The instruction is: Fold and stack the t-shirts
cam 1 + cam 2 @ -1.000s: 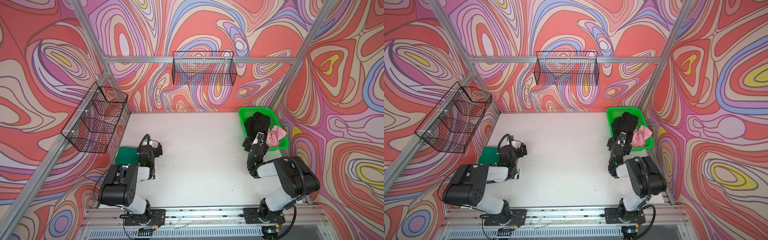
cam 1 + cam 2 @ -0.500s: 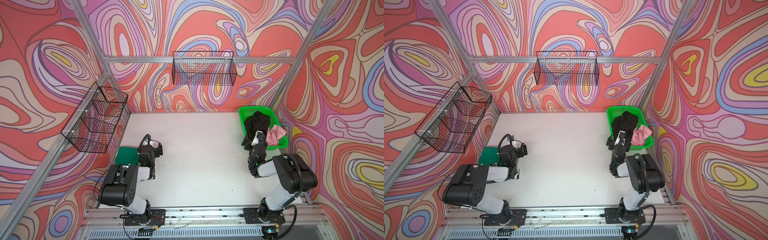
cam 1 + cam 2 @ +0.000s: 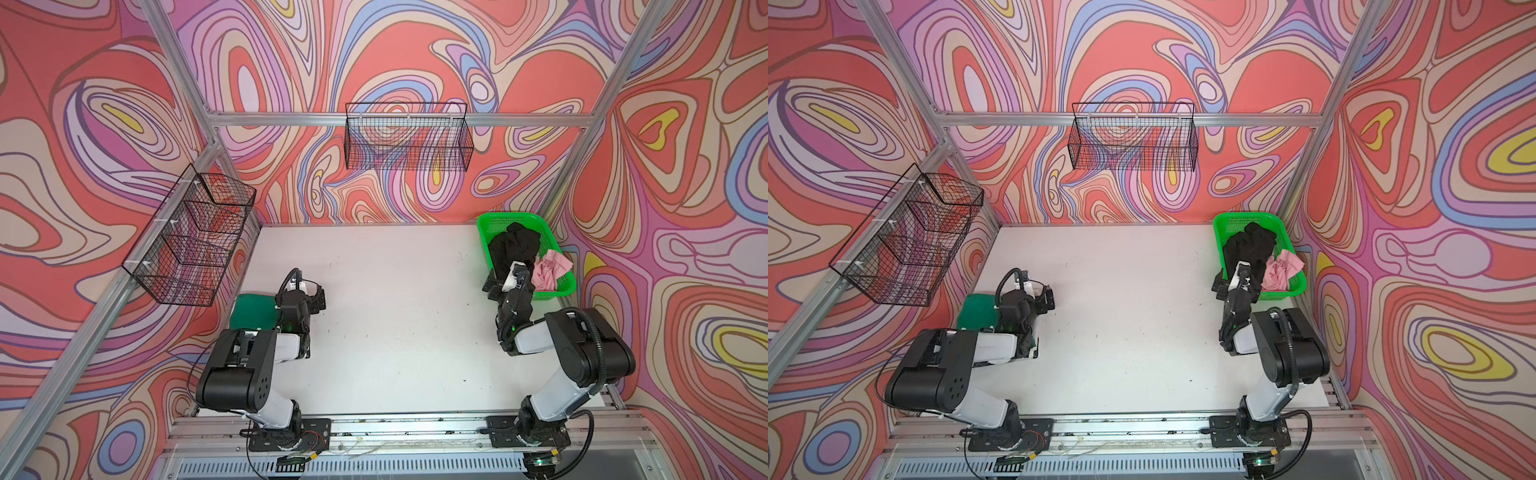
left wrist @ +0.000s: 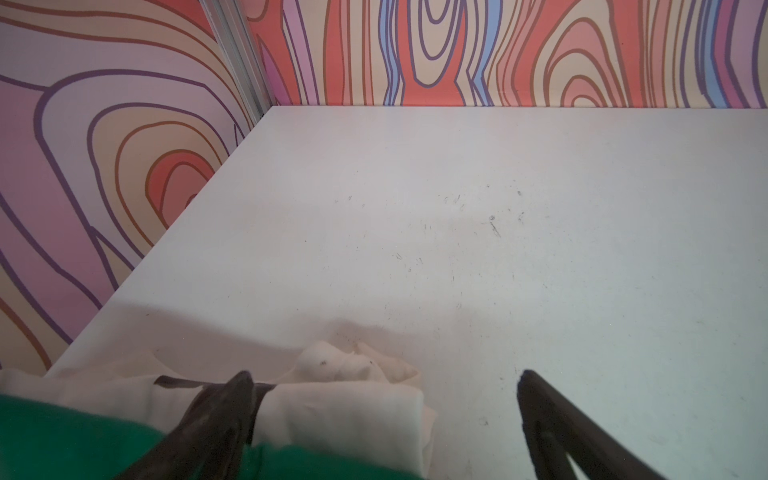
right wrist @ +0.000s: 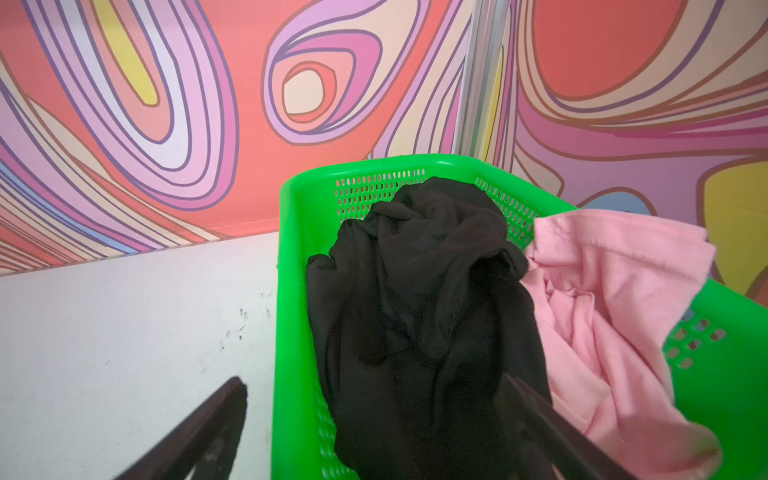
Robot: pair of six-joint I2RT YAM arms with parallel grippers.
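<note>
Right wrist: right pincer (image 5: 372,384) spread, straddling basket wall (image 5: 286,291).

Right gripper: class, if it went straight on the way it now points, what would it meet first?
Probably the crumpled black cloth t-shirt in the bright green perforated plastic basket; the open right gripper aims at it, depth unclear.

T-shirts (image 3: 515,249) in basket (image 3: 510,216), far right

At nine o'clock on the surface (image 3: 395,311), the left arm (image 3: 293,316) covers the three o'clock edge of the dark green t-shirt (image 3: 251,309) in both top views. The white t-shirt (image 4: 340,411) cannot be made out there. The black t-shirt (image 5: 415,311) and the pink t-shirt (image 5: 602,311) hide the floor of the basket (image 5: 291,291).
</note>
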